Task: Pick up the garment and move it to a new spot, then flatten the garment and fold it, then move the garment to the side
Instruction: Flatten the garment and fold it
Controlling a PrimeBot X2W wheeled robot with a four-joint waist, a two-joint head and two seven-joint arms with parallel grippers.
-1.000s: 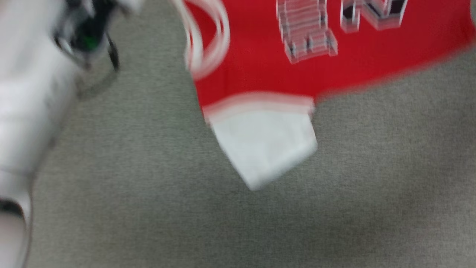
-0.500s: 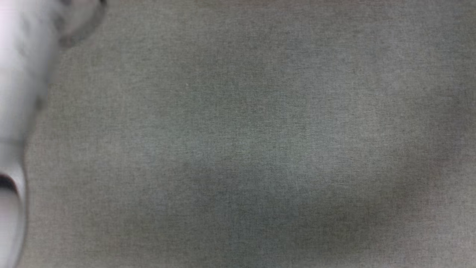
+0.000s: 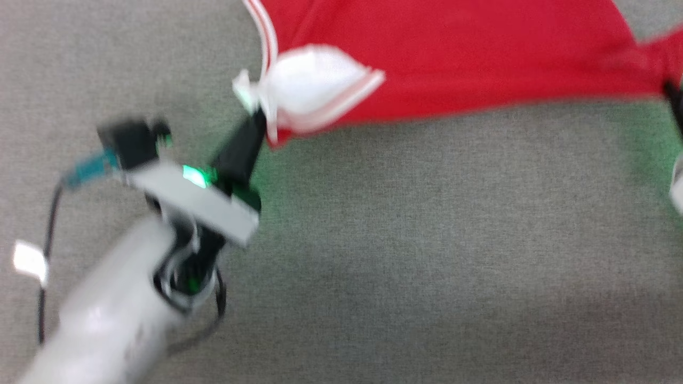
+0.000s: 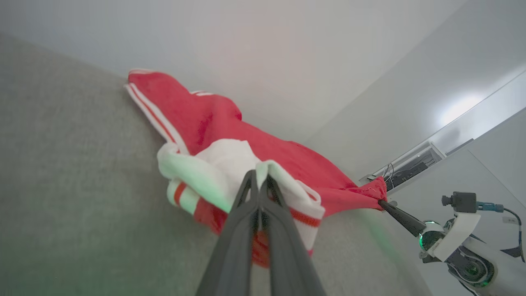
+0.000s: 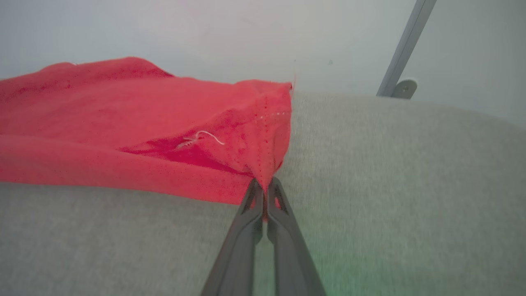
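Note:
The red garment (image 3: pixel 453 53) stretches across the top of the head view over grey fabric, its white sleeve (image 3: pixel 312 85) bunched at the left end. My left gripper (image 3: pixel 256 120) is shut on that sleeve; in the left wrist view its tips (image 4: pixel 259 179) pinch the white, striped cloth (image 4: pixel 230 164). My right gripper (image 5: pixel 264 185) is shut on a red hem corner (image 5: pixel 271 123) of the garment (image 5: pixel 123 123). That gripper also shows at the right in the left wrist view (image 4: pixel 380 200), holding the far corner. The shirt hangs taut between both grippers.
A grey fabric surface (image 3: pixel 427 256) lies under everything. A pale wall (image 5: pixel 205 33) stands behind it, with a metal post and bracket (image 5: pixel 400 53) at the right. A dark cable (image 3: pixel 48 224) trails beside my left arm.
The head view has swung: half a second ago it showed bare grey surface and a forearm; now the garment is lifted and bunched, gripped at sleeve and hem.

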